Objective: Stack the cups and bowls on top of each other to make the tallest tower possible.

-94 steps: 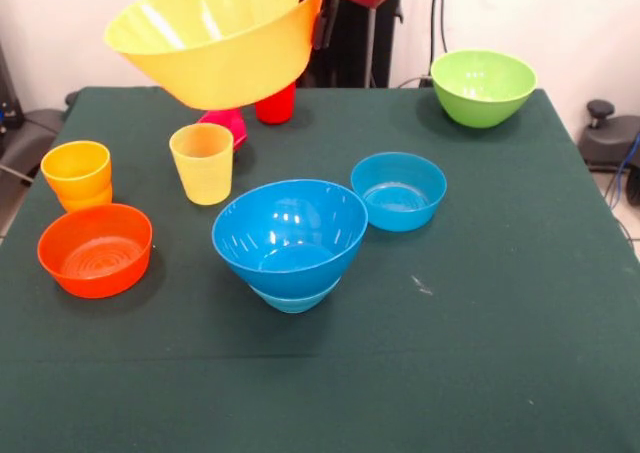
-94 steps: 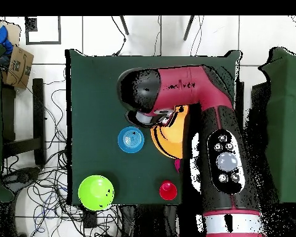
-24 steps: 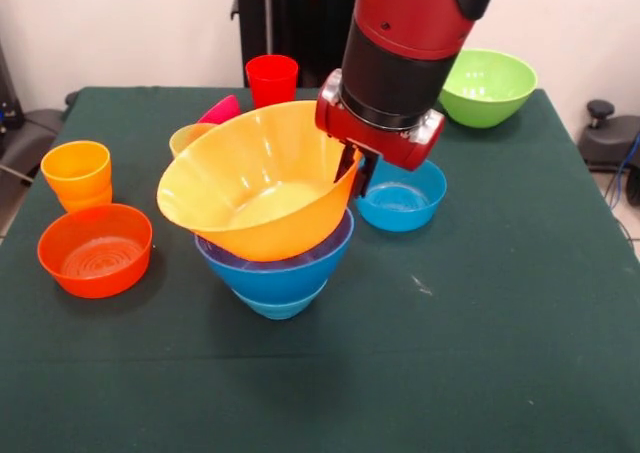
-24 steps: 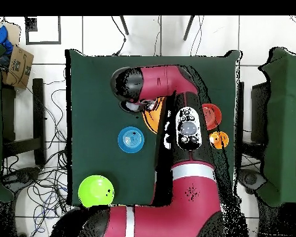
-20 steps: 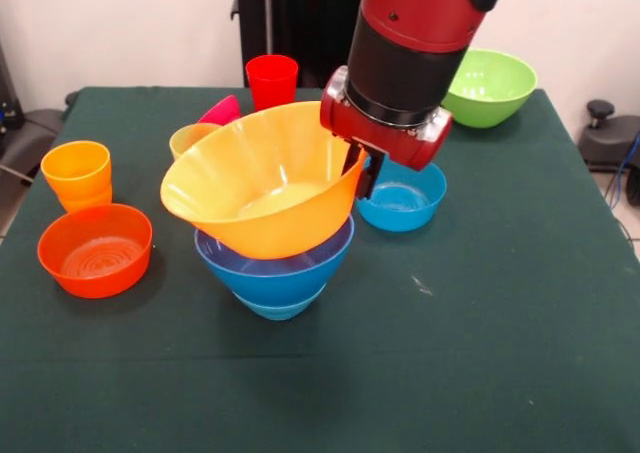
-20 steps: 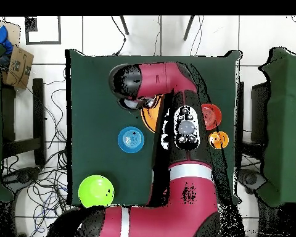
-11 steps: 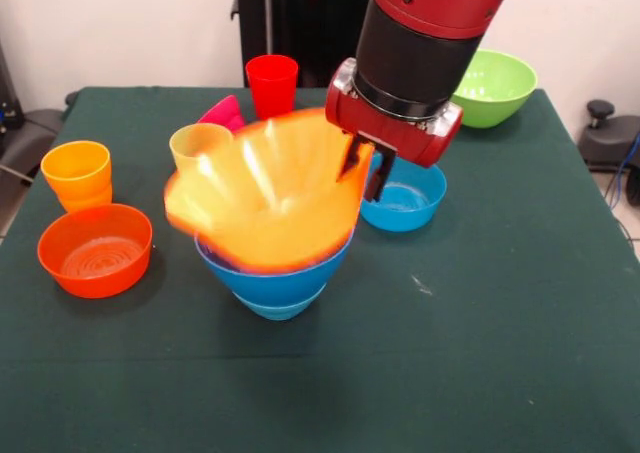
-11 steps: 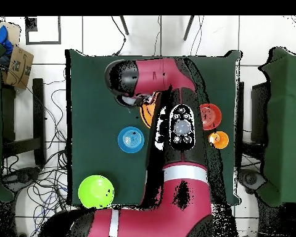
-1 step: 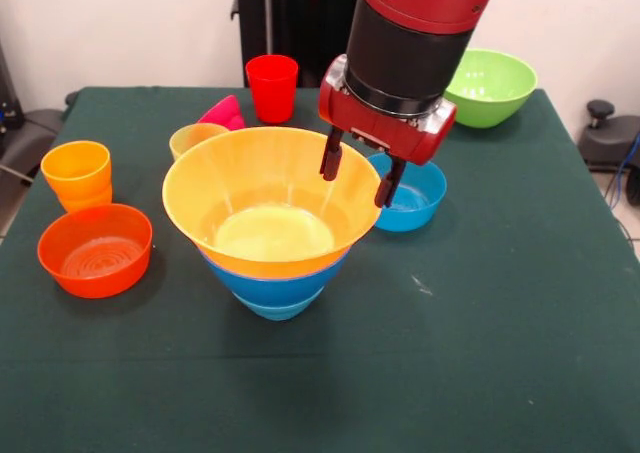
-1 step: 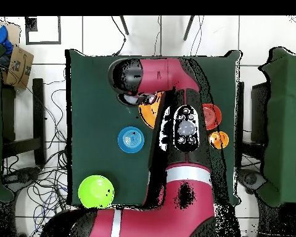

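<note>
The gripper (image 9: 358, 179) has just let go, fingers spread above the rim, so the yellow-orange bowl (image 9: 270, 205) now sits level atop the tower (image 9: 272, 285), free for another piece.

bowls (image 9: 271, 199): glossy plastic | table (image 9: 500, 313): matt green cloth

Green-clothed table in a white room
Dark green cloth-covered table (image 9: 520, 303) on white tiled floor (image 10: 101, 34), pale wall (image 9: 120, 23) behind, black cables (image 10: 49, 123) alongside.
</note>
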Tool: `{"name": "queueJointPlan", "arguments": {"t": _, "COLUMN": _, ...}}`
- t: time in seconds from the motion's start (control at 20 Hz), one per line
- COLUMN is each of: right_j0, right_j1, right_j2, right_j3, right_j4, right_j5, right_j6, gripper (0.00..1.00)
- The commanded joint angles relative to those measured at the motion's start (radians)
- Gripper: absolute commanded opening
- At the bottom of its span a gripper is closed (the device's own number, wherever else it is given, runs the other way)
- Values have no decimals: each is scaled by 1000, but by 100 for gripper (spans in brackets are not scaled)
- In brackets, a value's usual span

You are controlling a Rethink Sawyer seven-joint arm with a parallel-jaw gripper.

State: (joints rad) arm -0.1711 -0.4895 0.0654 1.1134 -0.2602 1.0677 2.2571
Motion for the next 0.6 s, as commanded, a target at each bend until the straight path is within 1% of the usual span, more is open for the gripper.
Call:
{"name": "queueJointPlan", "arguments": {"t": 0.05, "right_j0": 13, "right_j1": -10, "right_j2": 27, "right_j3": 10, "right_j4": 17, "right_j5": -9, "right_j6": 54, "gripper": 100}}
{"name": "queueJointPlan", "arguments": {"t": 0.3, "right_j0": 16, "right_j1": -17, "right_j2": 18, "right_j3": 18, "right_j4": 30, "right_j5": -4, "right_j6": 58, "gripper": 100}}
{"name": "queueJointPlan", "arguments": {"t": 0.4, "right_j0": 13, "right_j1": -27, "right_j2": 23, "right_j3": 35, "right_j4": 48, "right_j5": -4, "right_j6": 61, "gripper": 100}}
{"name": "queueJointPlan", "arguments": {"t": 0.6, "right_j0": 18, "right_j1": -74, "right_j2": 28, "right_j3": 115, "right_j4": 104, "right_j5": -3, "right_j6": 92, "gripper": 100}}
